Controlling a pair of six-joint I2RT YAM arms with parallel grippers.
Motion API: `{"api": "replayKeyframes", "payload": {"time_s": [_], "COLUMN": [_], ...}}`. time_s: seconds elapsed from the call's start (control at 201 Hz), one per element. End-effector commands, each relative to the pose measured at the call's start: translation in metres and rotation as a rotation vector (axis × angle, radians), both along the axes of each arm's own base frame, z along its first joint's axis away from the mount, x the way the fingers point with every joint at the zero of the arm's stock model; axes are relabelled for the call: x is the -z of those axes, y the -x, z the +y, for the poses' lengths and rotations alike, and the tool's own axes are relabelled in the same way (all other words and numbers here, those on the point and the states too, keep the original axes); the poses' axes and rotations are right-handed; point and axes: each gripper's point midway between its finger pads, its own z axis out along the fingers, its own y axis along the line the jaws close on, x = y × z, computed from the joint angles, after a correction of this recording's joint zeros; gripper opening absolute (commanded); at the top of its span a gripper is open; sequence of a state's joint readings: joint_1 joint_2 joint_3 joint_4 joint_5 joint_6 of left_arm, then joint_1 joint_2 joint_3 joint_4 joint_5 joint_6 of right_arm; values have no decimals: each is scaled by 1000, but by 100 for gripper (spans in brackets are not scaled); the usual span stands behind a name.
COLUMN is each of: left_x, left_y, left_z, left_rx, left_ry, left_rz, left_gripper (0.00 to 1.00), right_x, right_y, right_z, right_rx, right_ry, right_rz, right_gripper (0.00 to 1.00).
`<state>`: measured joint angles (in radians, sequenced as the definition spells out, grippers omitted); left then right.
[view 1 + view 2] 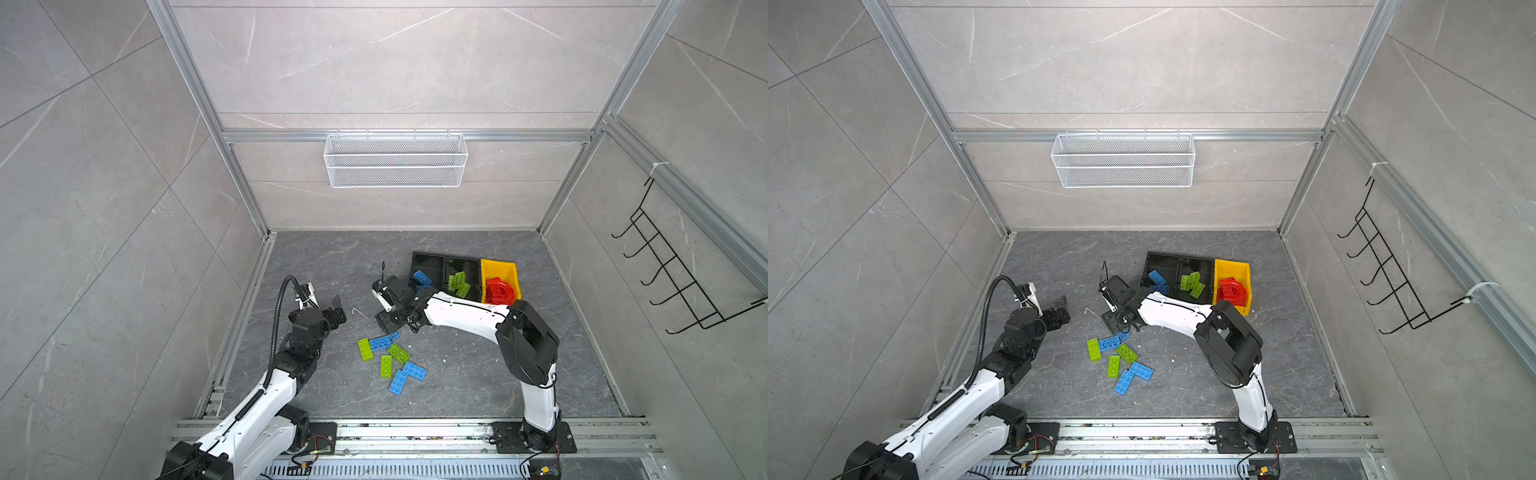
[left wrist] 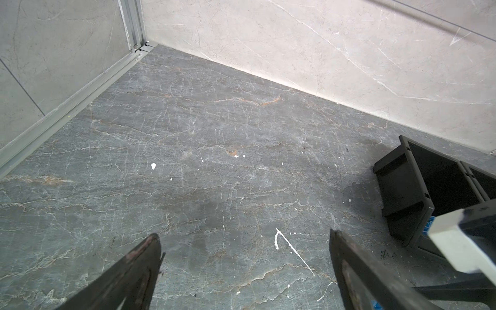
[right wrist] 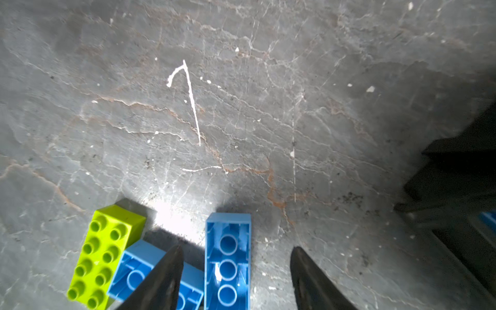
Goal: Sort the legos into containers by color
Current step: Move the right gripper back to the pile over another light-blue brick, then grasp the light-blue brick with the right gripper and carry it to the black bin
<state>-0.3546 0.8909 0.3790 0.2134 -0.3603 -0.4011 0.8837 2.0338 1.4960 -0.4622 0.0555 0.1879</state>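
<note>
Several loose green and blue legos lie on the grey floor in both top views, among them a green one [image 1: 365, 349] and a blue one [image 1: 414, 370]. My right gripper [image 3: 236, 248] is open and points down over the pile's far end. An upside-down blue lego [image 3: 227, 263] lies between its fingers, close to one finger, with a gap to the other. Another blue lego [image 3: 137, 271] and a green lego [image 3: 104, 252] lie beside it. My left gripper [image 2: 243, 234] is open and holds nothing, over bare floor to the left of the pile [image 1: 338, 309].
Three bins stand in a row at the back right. A black bin [image 1: 426, 257] holds blue legos, a black bin [image 1: 463, 261] holds green legos, and a yellow bin [image 1: 498, 266] holds red ones. A wire basket [image 1: 395, 160] hangs on the back wall.
</note>
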Motion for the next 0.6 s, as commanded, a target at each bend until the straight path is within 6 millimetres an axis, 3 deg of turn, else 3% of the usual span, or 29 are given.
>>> {"api": "replayKeyframes", "payload": {"time_s": [0.0,0.249,0.592], "left_x": [-11,-13,-13], "left_y": [-4,-4,-4], "left_z": [-1,-1,0], "left_rx": [-4,-1,-6], "left_ry": [26,27,23], "left_rz": [-39,-41,-41], "left_gripper": [99,99,99], "right_x": [13,27,30], "right_y": [-2,-3,-6], "right_z": [-4,3,0], "right_rx": [27,8,30], "right_ry": [61,76,94], "right_rz": [15,46,41], "right_gripper": [65,61,44]}}
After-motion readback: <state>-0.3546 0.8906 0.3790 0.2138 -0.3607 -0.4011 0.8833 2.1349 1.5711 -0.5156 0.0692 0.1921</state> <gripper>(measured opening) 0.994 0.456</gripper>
